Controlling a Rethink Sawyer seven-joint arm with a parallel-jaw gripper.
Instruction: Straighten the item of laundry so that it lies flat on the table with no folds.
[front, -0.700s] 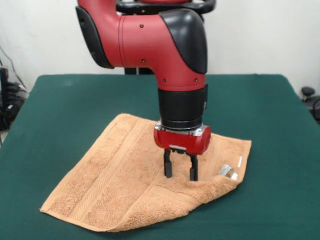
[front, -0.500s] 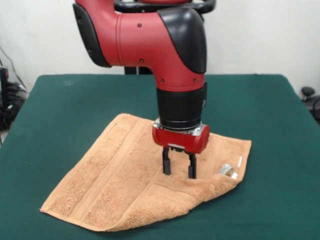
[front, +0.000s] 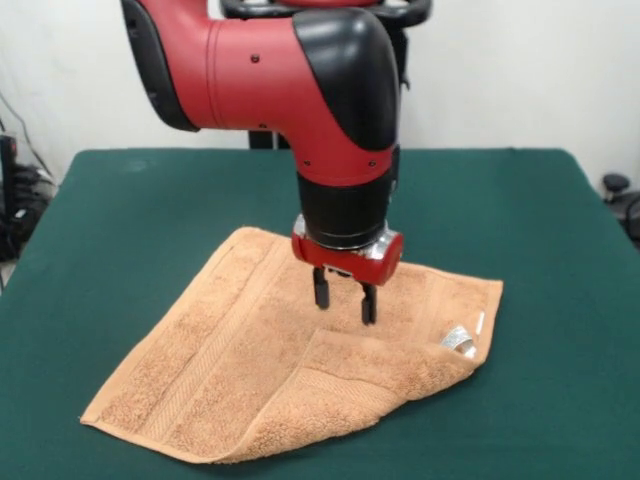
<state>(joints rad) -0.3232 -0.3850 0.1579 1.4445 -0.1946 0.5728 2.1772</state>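
The orange-tan terry towel (front: 270, 370) lies a little toward the 6 o'clock side of the dark green worktop (front: 120, 210), turned like a diamond: one corner points to 12 o'clock under the arm, one to 8 o'clock near the front edge, one to 3 o'clock. It is not flat. The part at 5 o'clock is doubled back over the rest, making a thick rolled fold along the front and a triangular flap whose tip lies just below the hand. At the 3 o'clock corner the fold lifts enough to show the small white label (front: 480, 322) and a pale, shiny bit of something (front: 458, 341) tucked in the fold; what that is I cannot tell.

The red and black arm (front: 300, 90) comes straight down over the towel's middle, and the hand (front: 343, 296) hangs just above the cloth with its two dark fingers (front: 321, 288) parted and nothing between them. That placement makes sense as a setup for the flap: the tip of the folded layer sits right beneath, toward 6 o'clock of the fingers, so a short drop there would probably catch the upper layer only.

For unfolding, the flap likely needs to be dragged toward 5 o'clock. Room there looks tight, since the rolled fold already lies near the worktop's front edge. Bare green felt stretches wide at 9, 12 and 3 o'clock, so shifting the whole towel toward 12 o'clock would probably be the safer way to gain space.
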